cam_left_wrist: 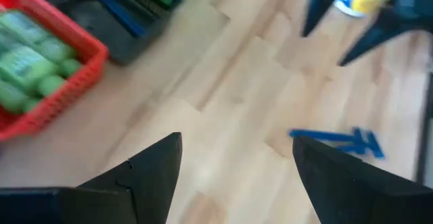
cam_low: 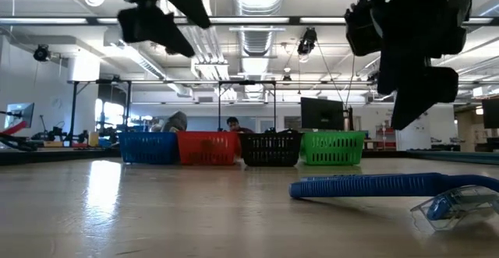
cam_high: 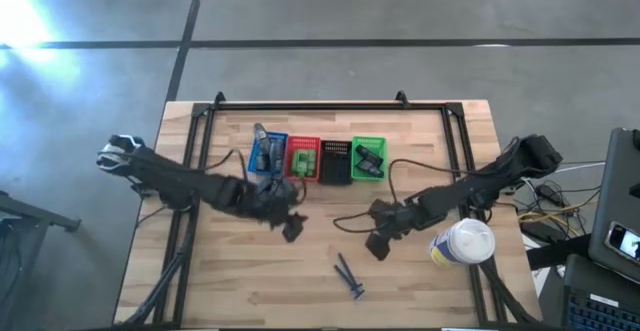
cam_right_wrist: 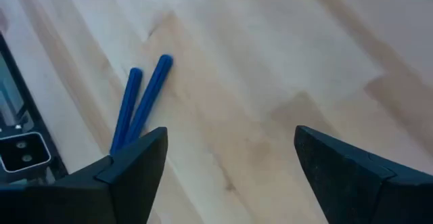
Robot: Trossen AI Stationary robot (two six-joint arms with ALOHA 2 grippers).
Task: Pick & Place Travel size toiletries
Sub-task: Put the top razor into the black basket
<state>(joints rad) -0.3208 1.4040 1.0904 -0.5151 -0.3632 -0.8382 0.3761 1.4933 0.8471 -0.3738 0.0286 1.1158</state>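
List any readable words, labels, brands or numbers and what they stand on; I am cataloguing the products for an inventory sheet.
None can be read.
Green tubes in the red basket: print blurred, unreadable.
White tub: blue and yellow lid mark, too small to read.
Blue razors: no marking shows.
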